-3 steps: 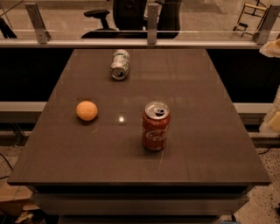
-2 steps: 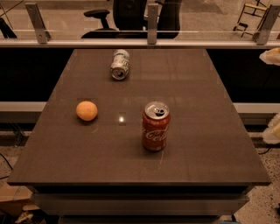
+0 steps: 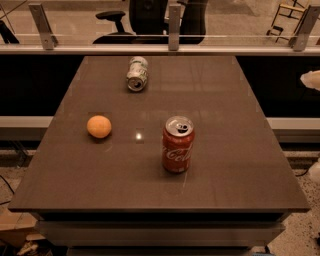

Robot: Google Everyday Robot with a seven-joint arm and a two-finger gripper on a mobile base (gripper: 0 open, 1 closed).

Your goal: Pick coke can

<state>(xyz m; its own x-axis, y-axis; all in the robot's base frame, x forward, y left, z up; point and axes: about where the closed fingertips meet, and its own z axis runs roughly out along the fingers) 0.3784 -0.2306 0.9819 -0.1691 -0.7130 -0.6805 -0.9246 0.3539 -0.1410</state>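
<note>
My gripper [image 3: 314, 125] sits at the far right edge of the frame, off the side of the table [image 3: 240, 170], and only the pale tips of my fingers [image 3: 311, 79] poke into view: one in the upper right, level with the table's far half, the other lower down, near the table's right front corner. The two tips stand well apart with open space between them, and they hold nothing. The coke can [image 3: 178, 144] stands upright just right of the middle of the frame, on the nearer half of the dark tabletop, its silver top and pull tab facing up and its white script turned toward the lower edge of the frame. It is well apart from my gripper, with bare tabletop between us. To the can's left, a little farther up the frame, lies an orange [image 3: 99, 126], apart from the can. A pale green-white can [image 3: 137, 73] lies on its side toward the top of the frame, its open end turned toward the bottom edge. Behind the table a rail [image 3: 100, 49] runs across the frame, and an office chair [image 3: 150, 15] stands beyond it.
</note>
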